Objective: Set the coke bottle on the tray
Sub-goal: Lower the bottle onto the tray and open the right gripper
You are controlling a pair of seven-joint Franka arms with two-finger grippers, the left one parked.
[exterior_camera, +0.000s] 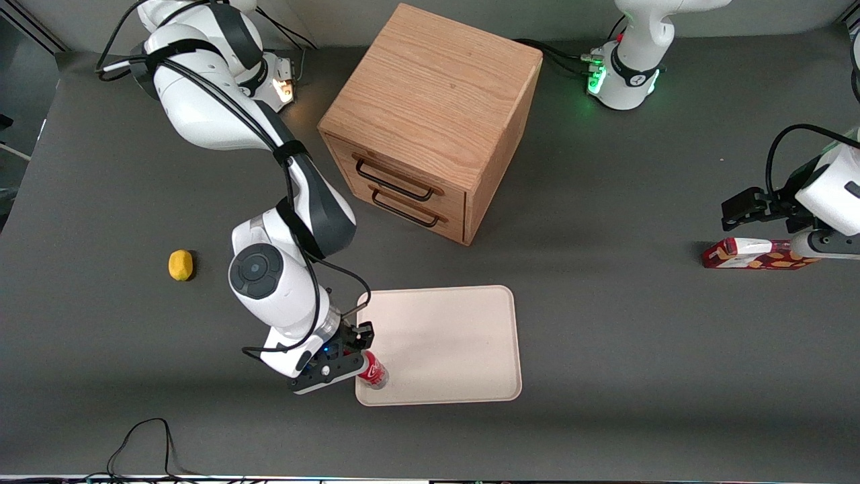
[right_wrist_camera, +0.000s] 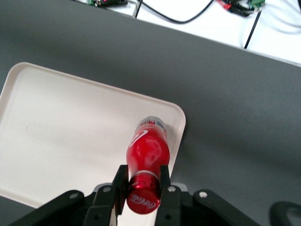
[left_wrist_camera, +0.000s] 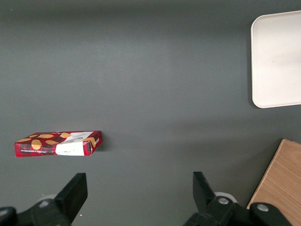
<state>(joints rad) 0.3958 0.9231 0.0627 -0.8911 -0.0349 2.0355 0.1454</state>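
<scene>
The coke bottle (exterior_camera: 373, 372), with red cap and red label, is held by its neck in my right gripper (exterior_camera: 358, 361). It sits over the corner of the cream tray (exterior_camera: 443, 336) that is nearest the front camera and toward the working arm's end. In the right wrist view the black fingers (right_wrist_camera: 164, 175) press both sides of the neck just under the cap, and the bottle (right_wrist_camera: 148, 150) points down at the tray (right_wrist_camera: 70, 127) just inside its rim. I cannot tell whether the clear base touches the tray. My gripper (right_wrist_camera: 143, 171) is shut on the bottle.
A wooden two-drawer cabinet (exterior_camera: 430, 121) stands farther from the front camera than the tray. A yellow lemon (exterior_camera: 180, 264) lies toward the working arm's end. A flat red-and-white carton (exterior_camera: 752, 254) lies toward the parked arm's end. A black cable (exterior_camera: 144, 437) lies near the table's front edge.
</scene>
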